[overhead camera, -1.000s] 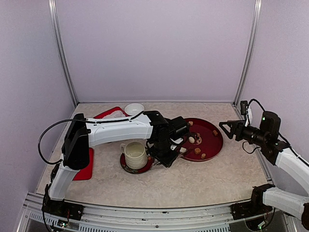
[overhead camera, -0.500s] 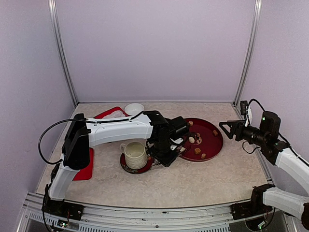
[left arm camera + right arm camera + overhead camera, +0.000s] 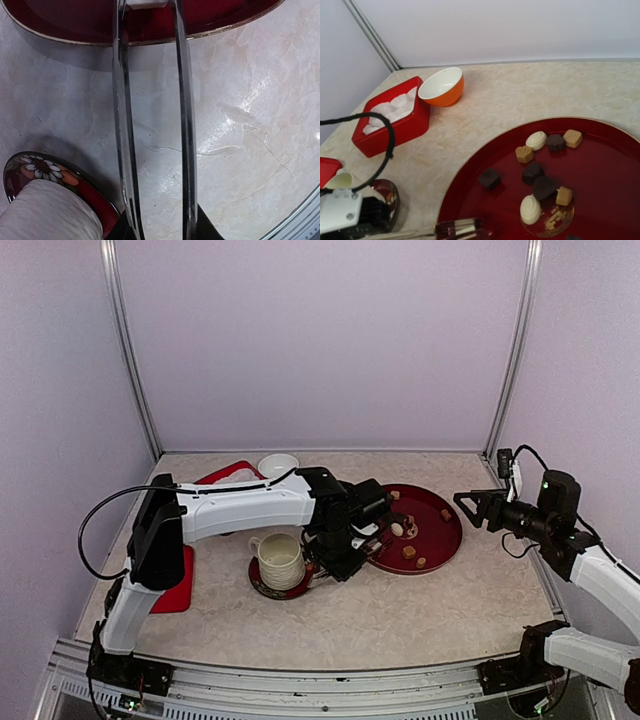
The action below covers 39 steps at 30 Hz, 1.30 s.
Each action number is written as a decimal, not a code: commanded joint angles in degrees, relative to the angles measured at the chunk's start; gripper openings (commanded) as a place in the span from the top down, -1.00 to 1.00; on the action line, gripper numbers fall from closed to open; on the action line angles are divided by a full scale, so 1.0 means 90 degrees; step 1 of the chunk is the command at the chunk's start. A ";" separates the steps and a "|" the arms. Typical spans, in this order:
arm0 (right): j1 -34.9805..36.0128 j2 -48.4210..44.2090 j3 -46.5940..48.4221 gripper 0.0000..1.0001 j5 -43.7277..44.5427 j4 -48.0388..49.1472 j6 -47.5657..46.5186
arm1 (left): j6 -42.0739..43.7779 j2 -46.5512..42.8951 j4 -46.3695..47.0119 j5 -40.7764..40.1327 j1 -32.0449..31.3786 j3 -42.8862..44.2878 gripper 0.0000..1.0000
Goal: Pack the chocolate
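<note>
My left gripper (image 3: 338,562) is shut on metal tongs (image 3: 150,125), low over the table between the cup and the plate; it also shows in the left wrist view (image 3: 162,227). The tong tips reach over the near-left rim of the red plate (image 3: 447,537). A small white thing (image 3: 145,3) sits between them, cut off by the frame. Several chocolate pieces lie on the plate (image 3: 620,165): a white one (image 3: 530,209), a dark one (image 3: 489,178) and a tan one (image 3: 524,154). My right gripper (image 3: 466,508) is open and empty, raised right of the plate.
A cream cup (image 3: 280,558) stands on a flowered saucer (image 3: 37,167) just left of the tongs. A red box with white paper liners (image 3: 395,112) and an orange bowl (image 3: 442,87) stand at the back left. A red lid (image 3: 180,585) lies at the left.
My left gripper and the tongs have shifted slightly left and back, toward the cup. The right arm has not moved.
</note>
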 commanded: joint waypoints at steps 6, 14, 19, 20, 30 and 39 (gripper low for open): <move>-0.0095 0.0006 0.0040 -0.44 0.0018 0.0026 -0.0017 | -0.0026 -0.0879 0.0592 -0.0016 0.0329 -0.0037 0.43; -0.0095 0.0060 0.0031 -0.44 -0.0032 0.0143 0.0074 | -0.0177 -0.2031 0.1102 0.0208 0.1019 -0.0997 0.44; -0.0095 0.0167 0.0025 -0.44 -0.0114 0.0250 0.0118 | -0.0339 -0.3067 0.1531 0.0475 0.1684 -0.2159 0.44; -0.0095 0.0180 0.0017 -0.44 -0.0127 0.0279 0.0129 | -0.0353 -0.3240 0.1577 0.0516 0.1823 -0.2376 0.44; -0.0095 0.0510 0.0012 -0.43 -0.0277 0.0508 0.0213 | -0.0577 -0.4737 0.2094 0.1142 0.3198 -0.4577 0.44; -0.0095 0.0791 0.0059 -0.43 -0.0374 0.0643 0.0271 | -0.0393 -0.5063 0.2436 0.1679 0.4359 -0.5470 0.43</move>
